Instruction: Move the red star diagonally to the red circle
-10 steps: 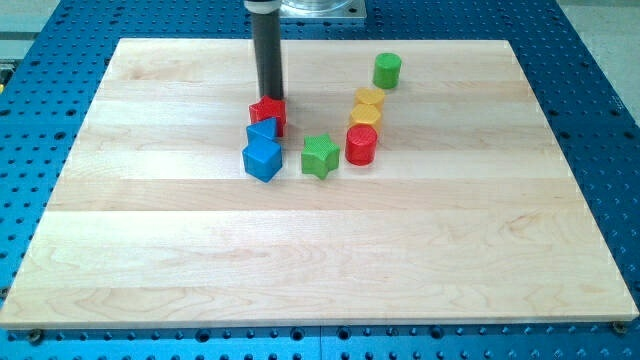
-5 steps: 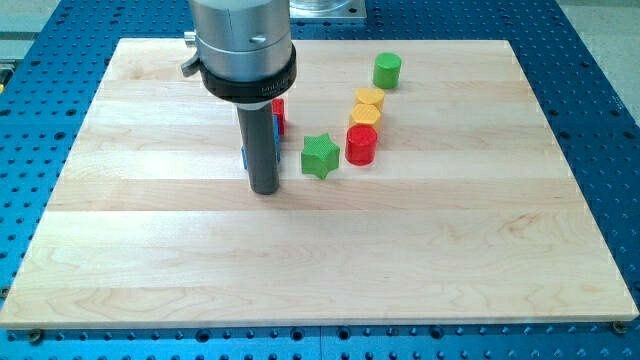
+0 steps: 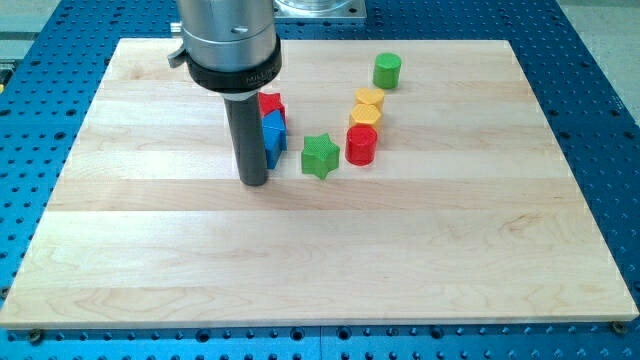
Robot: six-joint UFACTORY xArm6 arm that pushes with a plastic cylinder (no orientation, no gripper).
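No pincer is fitted to this arm, so an open or closed state cannot be told; it ends in a dark rod whose lower end, my tip (image 3: 254, 182), rests on the board at the view's left of the block cluster, just beside the blue blocks (image 3: 275, 133) and toward the view's bottom-left of the red star (image 3: 270, 103). Above the rod, the arm's grey cylinder with its black collar (image 3: 231, 72) covers part of the board's top. That board (image 3: 320, 260) is pale wood made of long planks, lying on a blue table (image 3: 605, 150) dotted with rows of holes, and a grey metal plate (image 3: 318, 8) shows at the view's top edge. Partly hidden behind the rod, the red star shows as a ridged red block with pointed edges, touching the blue blocks at the view's bottom of it; their exact shape cannot be made out behind the rod. At the view's right of it, well apart, the red circle (image 3: 361, 145) stands as a short red cylinder. 1 green star (image 3: 319, 156) lies just beside the red circle on the view's left. 2 yellow blocks (image 3: 368, 106) sit touching each other just above the red circle, and 1 green cylinder (image 3: 387, 70) stands farther toward the view's top right.
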